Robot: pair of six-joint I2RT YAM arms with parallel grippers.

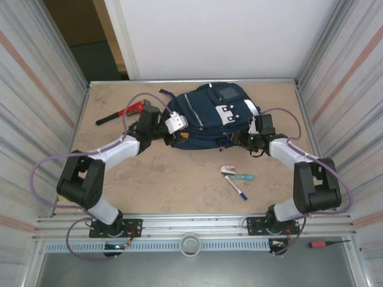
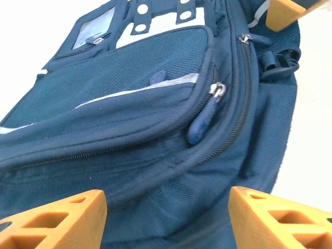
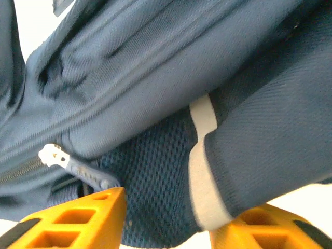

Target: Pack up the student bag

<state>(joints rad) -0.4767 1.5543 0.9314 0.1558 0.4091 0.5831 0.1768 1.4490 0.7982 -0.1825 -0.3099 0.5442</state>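
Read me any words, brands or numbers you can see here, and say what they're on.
No readable text anywhere.
On the student bag, the white patches carry only navy straps with white dots, no lettering; the window pocket looks blank.
The pen is too small to tell any print.

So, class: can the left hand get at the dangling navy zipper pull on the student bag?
Probably yes: the left hand stands open facing the zipper pull, nothing between them.

What I can't read from here
The student bag overruns both wrist views; left gripper and right gripper fingers are cropped at the bottom; overhead, the pinkish bit by the pen is too small to name.
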